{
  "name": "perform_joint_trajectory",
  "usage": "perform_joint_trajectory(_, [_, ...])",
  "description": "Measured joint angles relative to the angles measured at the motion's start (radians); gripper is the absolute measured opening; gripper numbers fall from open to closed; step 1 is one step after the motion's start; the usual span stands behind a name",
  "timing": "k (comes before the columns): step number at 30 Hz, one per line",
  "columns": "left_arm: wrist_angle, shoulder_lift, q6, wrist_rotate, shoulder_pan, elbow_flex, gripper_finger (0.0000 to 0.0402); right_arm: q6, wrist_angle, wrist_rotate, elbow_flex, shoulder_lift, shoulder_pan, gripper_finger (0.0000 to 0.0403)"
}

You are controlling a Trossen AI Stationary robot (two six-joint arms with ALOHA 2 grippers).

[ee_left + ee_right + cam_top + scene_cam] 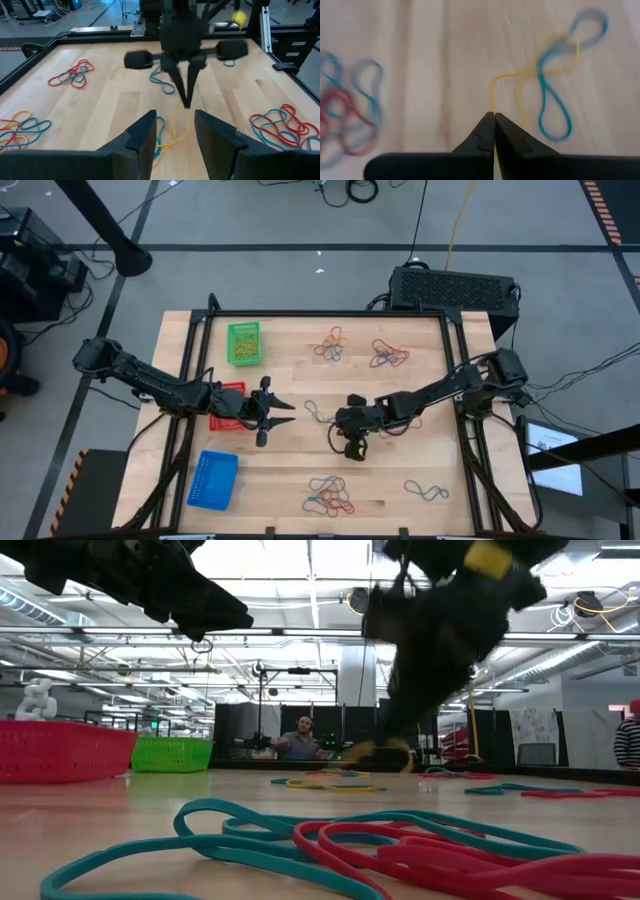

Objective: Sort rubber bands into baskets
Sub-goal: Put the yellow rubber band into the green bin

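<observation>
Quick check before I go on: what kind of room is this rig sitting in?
Likely a robotics lab or workshop: exposed ceiling ducts and lights, a concrete floor with trailing cables, and a wooden table framed in metal.

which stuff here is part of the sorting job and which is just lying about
Part of the job:
- rubber bands, loose clusters on the table
- yellow band, pinched by the right gripper
- green basket
- red basket
- blue basket
- left gripper, waiting open

Lying about:
- black box behind the table
- floor cables
</observation>
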Motion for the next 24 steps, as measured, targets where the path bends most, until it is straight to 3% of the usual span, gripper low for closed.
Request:
perform_joint_trajectory(10, [0.024, 0.018, -0.012, 0.069, 0.0, 0.0, 0.0141, -0.034, 0.086, 0.004, 0.001, -0.106, 0.013, 0.0])
perform_joint_trajectory(15, [0.23, 0.153, 0.007, 0.131, 0.0, 0.001, 0.0141, -0.068, 0.179, 0.001, 0.002, -0.127, 0.012, 0.0])
perform_joint_trajectory(24, [0.553, 0.391, 0.109, 0.136, -0.015, 0.001, 0.0161, -0.08, 0.234, 0.0, 0.002, -0.13, 0.012, 0.0])
